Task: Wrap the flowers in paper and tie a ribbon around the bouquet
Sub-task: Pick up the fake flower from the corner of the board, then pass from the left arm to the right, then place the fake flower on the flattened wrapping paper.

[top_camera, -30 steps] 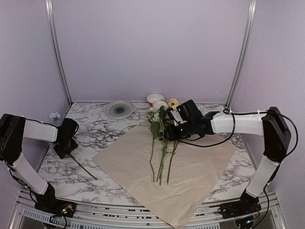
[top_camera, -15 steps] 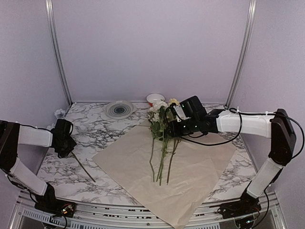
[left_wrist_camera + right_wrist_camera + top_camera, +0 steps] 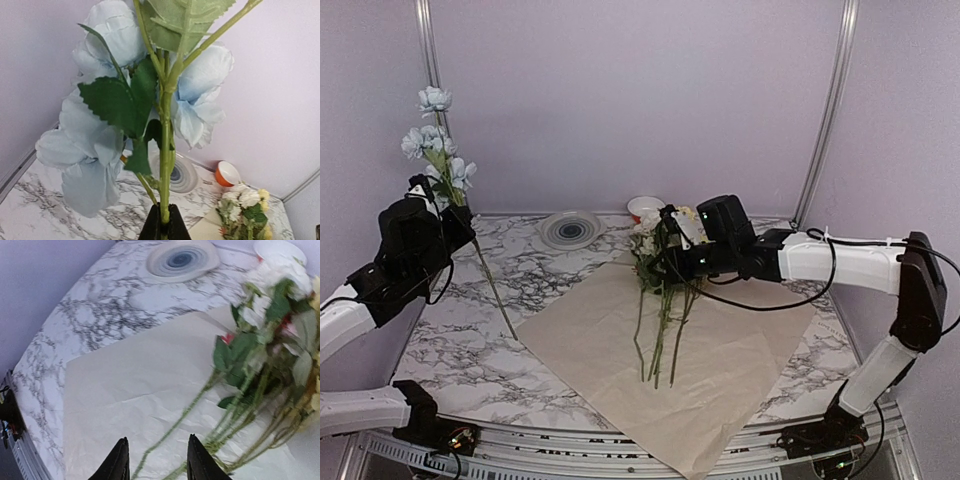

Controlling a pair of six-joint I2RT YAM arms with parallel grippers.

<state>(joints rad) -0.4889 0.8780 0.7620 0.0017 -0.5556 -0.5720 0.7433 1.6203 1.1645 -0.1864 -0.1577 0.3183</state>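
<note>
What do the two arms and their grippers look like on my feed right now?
Both arms are built from white tube-like links, seen on the right arm and left arm, joined by bulky black joints. A thin black cable loops loosely below the right forearm, and a small green light glows at its wrist. The left gripper and right gripper have black, tapered fingers.

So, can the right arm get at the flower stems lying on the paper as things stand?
Probably yes: the right gripper hangs open just above the flowers on the paper, and nothing lies between it and their stems.
</note>
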